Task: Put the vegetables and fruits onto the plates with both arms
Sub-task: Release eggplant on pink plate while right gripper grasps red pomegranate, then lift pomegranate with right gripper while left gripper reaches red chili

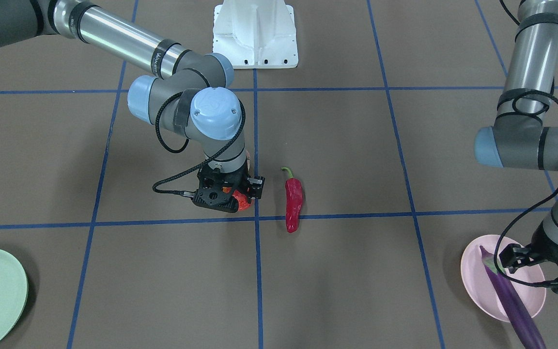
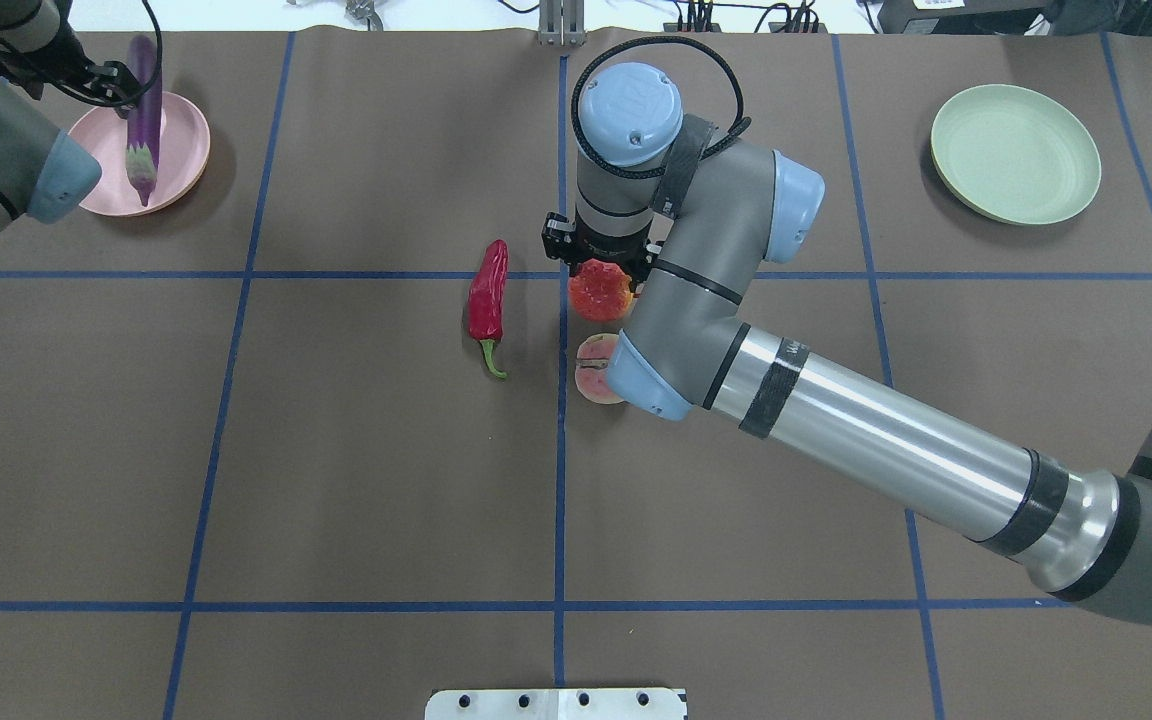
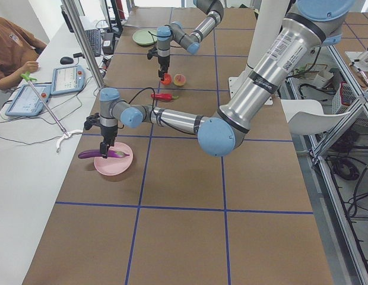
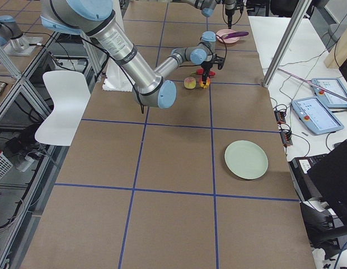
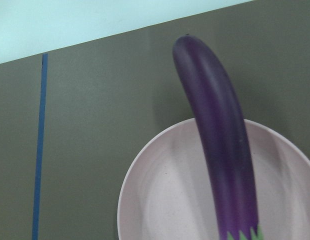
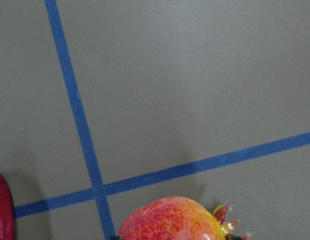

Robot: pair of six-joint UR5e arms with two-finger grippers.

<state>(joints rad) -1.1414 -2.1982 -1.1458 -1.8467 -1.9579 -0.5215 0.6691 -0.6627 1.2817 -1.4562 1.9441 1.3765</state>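
Eggplant (image 1: 506,291) spans the pink plate (image 1: 477,283), with the left gripper (image 1: 514,257) at it.
We cannot tell either grip: the right gripper (image 1: 234,196) straddles the pomegranate (image 2: 599,290) mid-table, beside the peach (image 2: 593,368) and chili (image 1: 292,198).

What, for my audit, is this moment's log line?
left gripper: at long purple eggplant on pale pink plate | right gripper: astride round red-orange pomegranate

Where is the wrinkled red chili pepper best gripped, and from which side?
Grip the wrinkled red chili pepper at its thick middle, coming straight down from above and closing across its narrow width. It lies flat on the brown table, so both long sides are free. The thin curved green stem is probably too slight to hold. The round red-orange pomegranate lies apart, leaving room.
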